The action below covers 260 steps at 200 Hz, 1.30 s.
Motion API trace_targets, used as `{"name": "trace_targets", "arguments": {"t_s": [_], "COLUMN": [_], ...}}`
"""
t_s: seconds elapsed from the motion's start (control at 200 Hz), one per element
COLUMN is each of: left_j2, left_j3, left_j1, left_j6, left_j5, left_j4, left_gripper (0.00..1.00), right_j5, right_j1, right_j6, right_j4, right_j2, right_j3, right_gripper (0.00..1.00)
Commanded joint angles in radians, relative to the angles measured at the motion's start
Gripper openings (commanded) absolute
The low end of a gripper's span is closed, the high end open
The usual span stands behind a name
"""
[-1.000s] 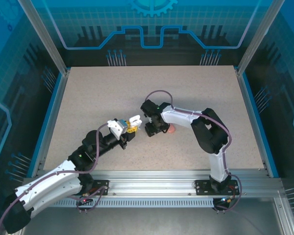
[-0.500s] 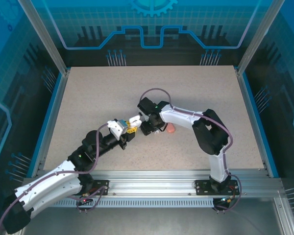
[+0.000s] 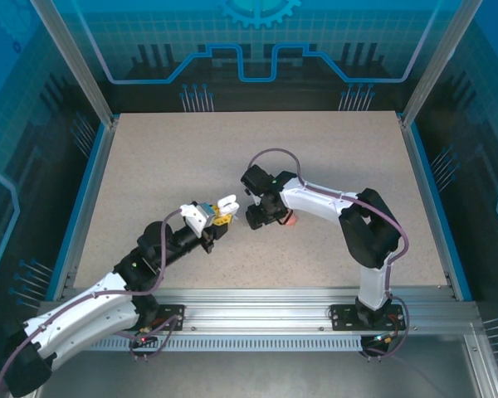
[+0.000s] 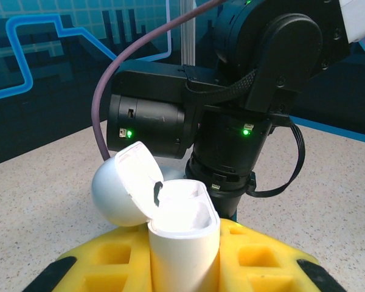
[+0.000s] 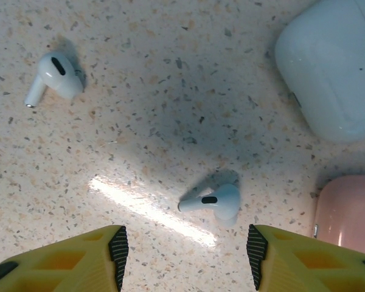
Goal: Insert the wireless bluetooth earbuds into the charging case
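Note:
My left gripper is shut on an open white charging case; its lid is flipped back to the left and the case is lifted off the table. My right gripper hangs open, pointing down over the table, its yellow fingers well apart. A white earbud lies on its side between and just beyond them. A second white earbud lies at the upper left of the right wrist view. In the top view the right gripper sits just right of the held case.
A closed white case lies at the upper right of the right wrist view and a pink case at its right edge; the pink case peeks out beside the right wrist. The right arm looms close behind the held case.
The right gripper swung left toward the held case, then back right and slightly higher over the earbuds. The left gripper with the case stayed almost still.

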<state>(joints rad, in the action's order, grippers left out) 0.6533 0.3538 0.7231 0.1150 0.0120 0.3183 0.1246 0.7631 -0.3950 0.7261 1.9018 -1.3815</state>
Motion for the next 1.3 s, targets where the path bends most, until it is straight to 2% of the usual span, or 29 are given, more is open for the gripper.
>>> {"name": "trace_targets", "arguments": {"t_s": [0.0,0.375,1.296], "left_j2": [-0.018,-0.019,-0.018], "left_j3": [-0.012,-0.013,-0.011], "left_j1": [0.006,0.006,0.006], "left_j6": [0.018,0.023,0.028], "left_j5": [0.016,0.017,0.018], "left_j4": [0.004,-0.003,-0.002], "left_gripper": [0.00,0.00,0.00], "right_j5": [0.047,-0.053,-0.059], "right_j1": [0.002,-0.004,0.018], "right_j6": [-0.063,-0.092,-0.097], "right_j4": [0.057,0.015,0.033], "right_j2": [0.020,0.073,0.034], "right_j3": [-0.008,-0.005,-0.006], "right_gripper": [0.57,0.58,0.58]}}
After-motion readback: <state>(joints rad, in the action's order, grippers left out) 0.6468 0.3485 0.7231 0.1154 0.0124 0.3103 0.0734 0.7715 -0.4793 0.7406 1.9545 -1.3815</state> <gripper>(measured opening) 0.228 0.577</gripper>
